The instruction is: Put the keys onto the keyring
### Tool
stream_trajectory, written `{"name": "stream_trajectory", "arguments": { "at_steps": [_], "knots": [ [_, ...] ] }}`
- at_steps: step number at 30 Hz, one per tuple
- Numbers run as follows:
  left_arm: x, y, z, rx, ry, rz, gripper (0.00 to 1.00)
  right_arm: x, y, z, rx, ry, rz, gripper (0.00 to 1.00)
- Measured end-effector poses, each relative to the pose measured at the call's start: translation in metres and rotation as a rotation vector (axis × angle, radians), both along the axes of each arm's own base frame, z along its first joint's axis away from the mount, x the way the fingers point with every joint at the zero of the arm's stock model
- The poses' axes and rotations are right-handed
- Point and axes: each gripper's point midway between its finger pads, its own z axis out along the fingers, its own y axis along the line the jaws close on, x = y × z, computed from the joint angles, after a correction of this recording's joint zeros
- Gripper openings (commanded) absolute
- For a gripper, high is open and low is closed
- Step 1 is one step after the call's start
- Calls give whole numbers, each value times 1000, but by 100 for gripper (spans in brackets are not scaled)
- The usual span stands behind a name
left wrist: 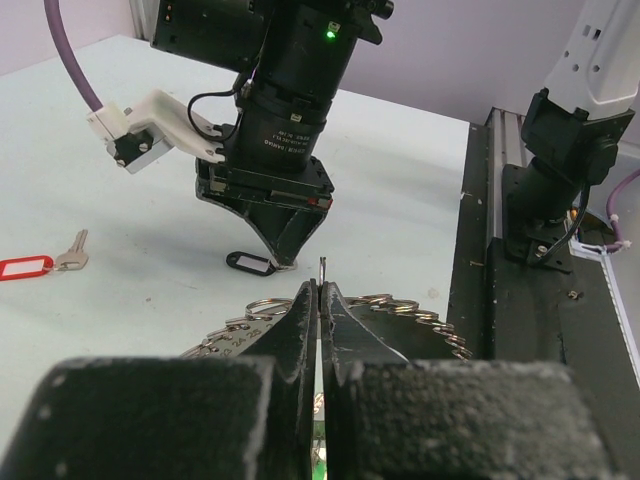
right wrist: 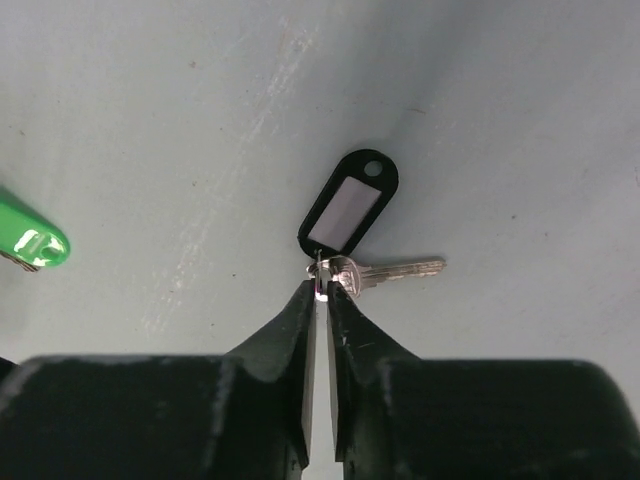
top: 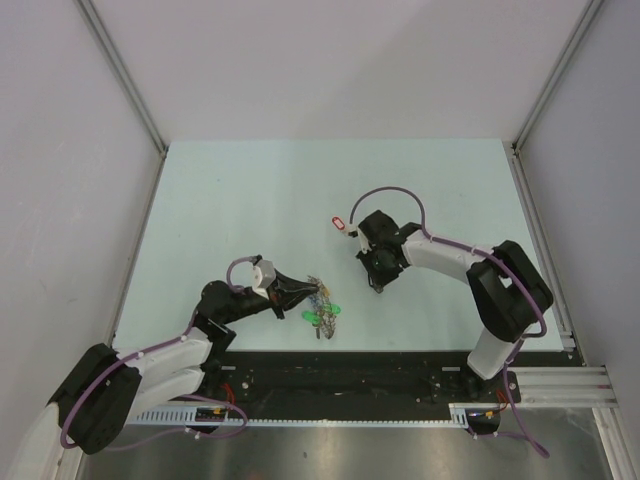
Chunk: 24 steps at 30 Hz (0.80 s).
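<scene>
The keyring [left wrist: 420, 310] is a thin wire hoop strung with many small loops, held up over the near middle of the table [top: 322, 298]. My left gripper [left wrist: 321, 285] is shut on it, and the wire's free end [left wrist: 322, 268] sticks up between the fingertips. Green tags [top: 312, 316] hang from the hoop. A key with a black tag [right wrist: 348, 208] lies flat on the table, blade [right wrist: 400, 270] to the right. My right gripper [right wrist: 321, 290] is shut on that key's small split loop, pointing down at the table [top: 378, 288]. A red-tagged key [top: 338, 222] lies apart, farther back.
In the left wrist view the right gripper [left wrist: 285, 262] stands just beyond the wire's end, with the black tag [left wrist: 249, 262] at its tip. The red tag [left wrist: 25, 267] lies to the left. One green tag [right wrist: 30, 242] shows at the right wrist view's left edge. A black rail [top: 400, 370] runs along the table's near edge.
</scene>
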Motion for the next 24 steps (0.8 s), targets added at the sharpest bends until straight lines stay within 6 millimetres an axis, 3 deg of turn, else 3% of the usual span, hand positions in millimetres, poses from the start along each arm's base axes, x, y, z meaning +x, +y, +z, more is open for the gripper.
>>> {"name": "stream_trajectory", "arguments": {
  "at_steps": [1, 4, 10, 14, 20, 24],
  "knots": [
    [0, 0, 0, 1, 0, 0, 0, 0, 0, 1, -3, -2, -1, 26],
    [0, 0, -1, 2, 3, 0, 0, -1, 1, 6, -4, -16, -7, 34],
    [0, 0, 0, 1, 2, 1, 0, 10, 5, 46, 89, -193, -61, 33],
    [0, 0, 1, -2, -2, 1, 1, 4, 1, 65, 224, -351, -114, 31],
    [0, 0, 1, -3, -2, 2, 0, -21, -10, 48, 354, -502, -153, 31],
    [0, 0, 1, -3, -2, 2, 0, -26, -13, 36, 413, -567, -180, 31]
  ]
}}
